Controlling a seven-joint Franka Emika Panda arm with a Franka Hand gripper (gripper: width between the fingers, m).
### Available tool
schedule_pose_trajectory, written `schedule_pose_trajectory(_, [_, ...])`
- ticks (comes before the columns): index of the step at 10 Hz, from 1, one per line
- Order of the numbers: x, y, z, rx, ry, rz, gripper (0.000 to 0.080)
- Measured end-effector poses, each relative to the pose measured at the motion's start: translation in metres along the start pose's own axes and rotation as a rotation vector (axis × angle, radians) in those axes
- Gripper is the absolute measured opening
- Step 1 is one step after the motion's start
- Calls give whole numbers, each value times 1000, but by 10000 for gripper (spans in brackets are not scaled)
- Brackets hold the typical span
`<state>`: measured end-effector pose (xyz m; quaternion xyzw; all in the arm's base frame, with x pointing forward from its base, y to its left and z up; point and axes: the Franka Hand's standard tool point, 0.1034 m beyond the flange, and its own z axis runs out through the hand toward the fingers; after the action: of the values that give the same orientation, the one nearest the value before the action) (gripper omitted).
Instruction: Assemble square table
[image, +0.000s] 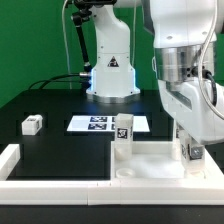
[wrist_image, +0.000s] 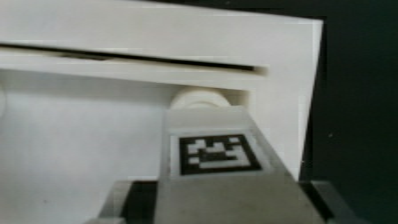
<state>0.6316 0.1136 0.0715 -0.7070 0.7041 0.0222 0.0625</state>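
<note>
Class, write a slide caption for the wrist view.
Gripper holds a tagged leg near a round socket of the tabletop.

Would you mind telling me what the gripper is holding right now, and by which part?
The gripper holds a white leg, clamped on two opposite sides near its tagged end.

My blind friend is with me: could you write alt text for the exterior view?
A white robot arm holds a small tagged leg in its jaws over a white square tabletop. Another leg stands upright on the tabletop; a third leg sits on the black table at the exterior view's left.
</note>
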Motion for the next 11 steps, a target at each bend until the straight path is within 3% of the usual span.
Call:
schedule_pose_trajectory(1, [-1, 0, 0, 1, 0, 34, 288])
schedule_pose_trajectory(2, [-1, 0, 0, 1, -2, 44, 342])
schedule_pose_trajectory(3, [-2, 0, 1, 1, -2, 29, 477])
schedule_pose_trajectory(4, [-2, 0, 1, -1, -2, -25, 477])
schedule_pose_trajectory(5, [-6, 0, 0, -8, -1, -165, 610])
schedule_pose_trajectory(6, [-12, 1, -2, -29, 7, -326, 637])
schedule_pose_trajectory(11, [-12, 0, -4, -38, 11, -749, 649])
